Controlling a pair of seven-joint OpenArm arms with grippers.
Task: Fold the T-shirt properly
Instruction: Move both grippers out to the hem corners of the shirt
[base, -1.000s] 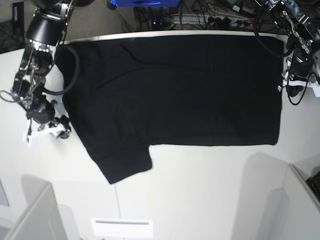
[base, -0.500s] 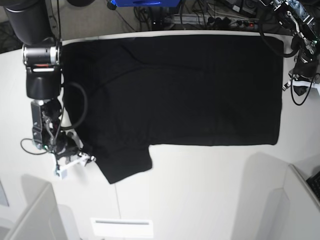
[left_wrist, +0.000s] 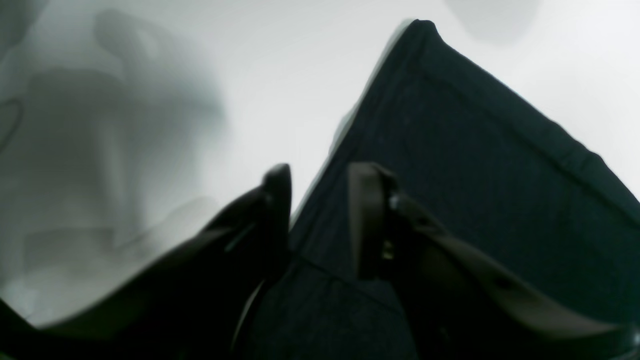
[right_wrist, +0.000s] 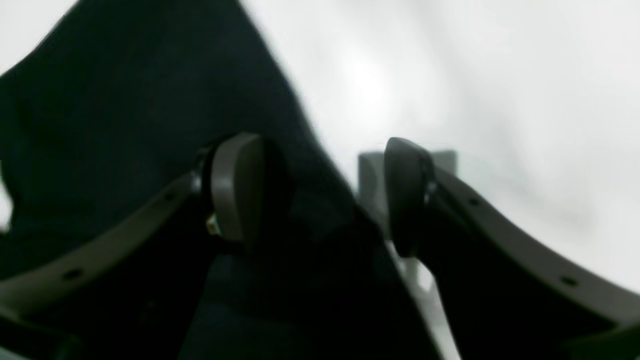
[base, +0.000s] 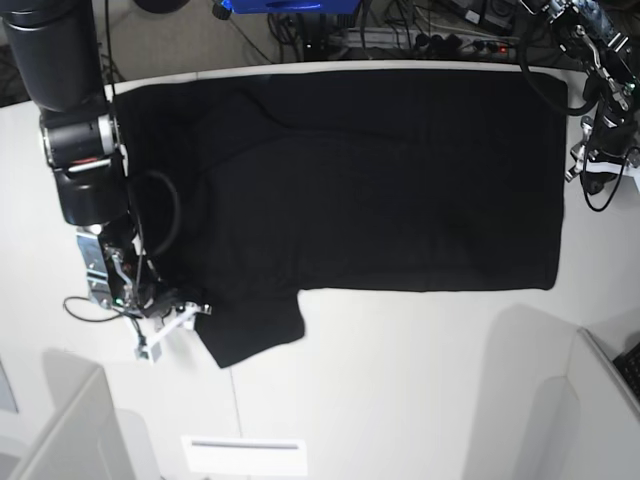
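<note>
The right gripper has travelled down the table's edge over the past second and now sits at the shoulder-side edge of the near sleeve, while the left gripper has barely shifted beside the hem. The T-shirt, plain black with no print showing, lies spread flat across the far half of the white table, collar end toward the right arm, hem toward the left arm, one short sleeve jutting toward the camera.

In the right wrist view the right gripper stands parted, one finger over dark cloth and the other over bare table, straddling the sleeve's edge without closing on it. In the left wrist view the left gripper is also released, its narrow gap lined up on the hem's edge, with the hem corner ahead of it.

The risk appears to lie in the pinch: with the cloth flat against the table, closing too high would likely catch nothing, and closing too shallow may grip only the top layer, letting the lower one trail and wrinkle. If one arm lifts before the other has a firm hold, the shirt could skew and the fold land crooked.
</note>
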